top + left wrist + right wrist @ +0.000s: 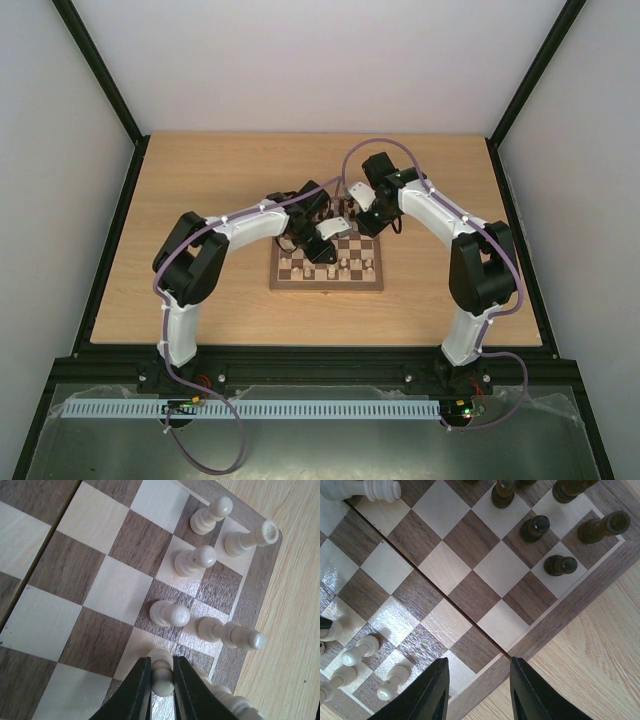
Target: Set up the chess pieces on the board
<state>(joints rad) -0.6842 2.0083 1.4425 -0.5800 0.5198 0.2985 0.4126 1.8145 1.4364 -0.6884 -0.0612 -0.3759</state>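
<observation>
The left gripper [161,661] is clenched on a cream pawn [163,682], pinching just under its head, in line with the pawn row one in from the board [248,605] edge (whether its foot touches, I cannot tell). The right gripper [479,662] hangs spread and empty over the board's side border. The pawn looks light, hard and smooth, easily tipped. I judge a low neck hold safest, since other cream pieces [195,560] crowd that board edge.
</observation>
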